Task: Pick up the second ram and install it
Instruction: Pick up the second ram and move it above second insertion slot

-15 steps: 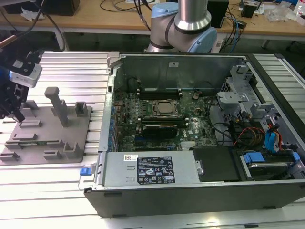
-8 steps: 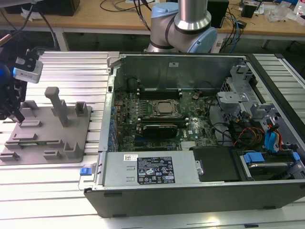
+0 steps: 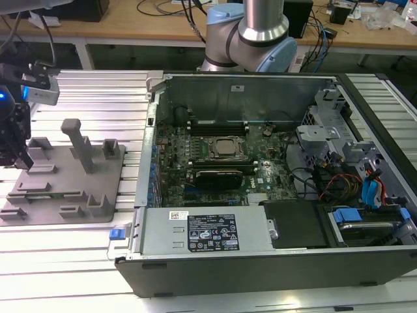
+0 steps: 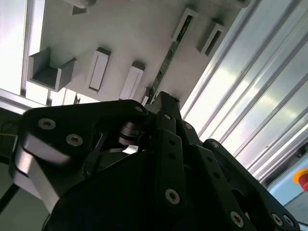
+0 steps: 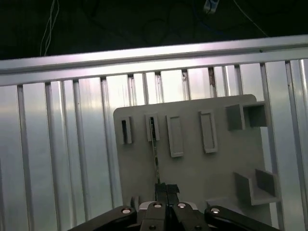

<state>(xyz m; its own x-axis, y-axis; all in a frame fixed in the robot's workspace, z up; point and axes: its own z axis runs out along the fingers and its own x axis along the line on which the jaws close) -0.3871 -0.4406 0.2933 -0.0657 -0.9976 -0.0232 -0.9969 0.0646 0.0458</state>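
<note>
Currently the gripper hangs low over the grey fixture plate at the exterior view's left, well apart from the open computer case. The plate lies on the ribbed aluminium counter just beside the case's side wall.

In both wrist views the gripper has its two black fingers drawn together, clamped on the near end of the second ram. In the first wrist view the stick appears edge-on as a thin dark line that runs from the fingertips across the plate to one narrow holder in a row of four. In the second wrist view its green face shows: the second ram runs slantwise from the gripper up to that holder, so its far end sits in the fixture. The holders beside it on the plate look hollow.

Inside the case, the motherboard lies flat with the processor socket near its middle. The arm's base stands behind the case.
</note>
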